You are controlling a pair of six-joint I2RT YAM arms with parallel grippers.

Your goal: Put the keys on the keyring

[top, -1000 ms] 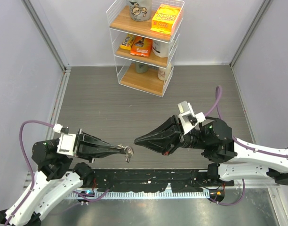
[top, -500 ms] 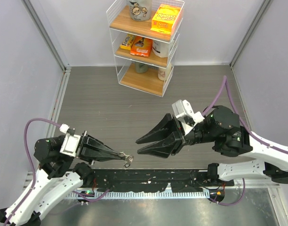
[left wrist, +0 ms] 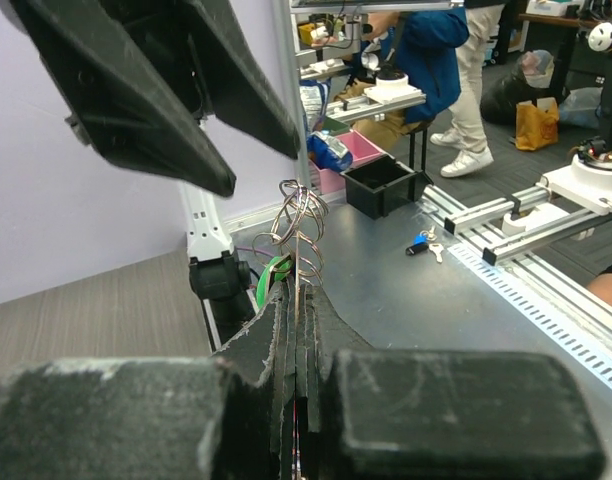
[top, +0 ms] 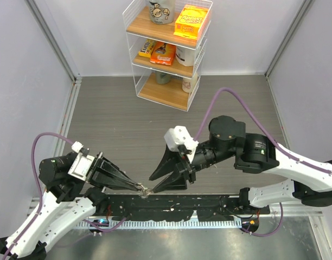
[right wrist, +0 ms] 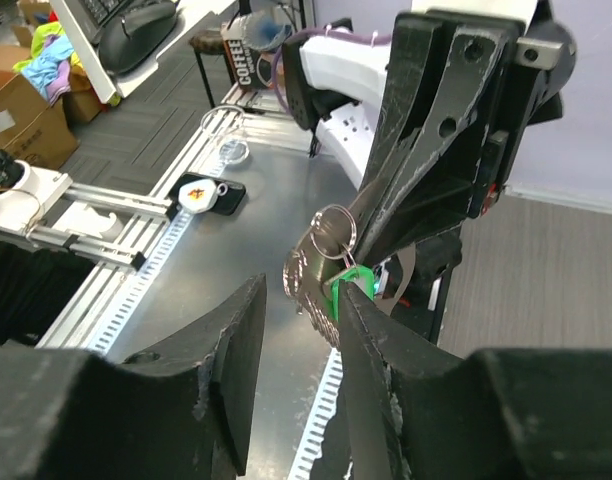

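Left end effector (top: 140, 187) pinches the keyring (left wrist: 297, 224); right end effector (top: 152, 185), spread, hovers just beside it. Keys (left wrist: 423, 242) seemingly lie loose on the worktop (left wrist: 386, 295): threading remains.

Right gripper (top: 152, 185): shut a second ago, jaws since parted. I swung that arm left and down toward the near edge of the worktop (top: 128, 119). Its tips were well apart from the keyring (top: 146, 190) and now sit just beside it, the rings in line with the gap between the fingers in the right wrist view. The purple cable (top: 220, 93) has risen into a taller arc. Left gripper (top: 140, 187): I dipped it toward the near edge, and the keyring came down with it.
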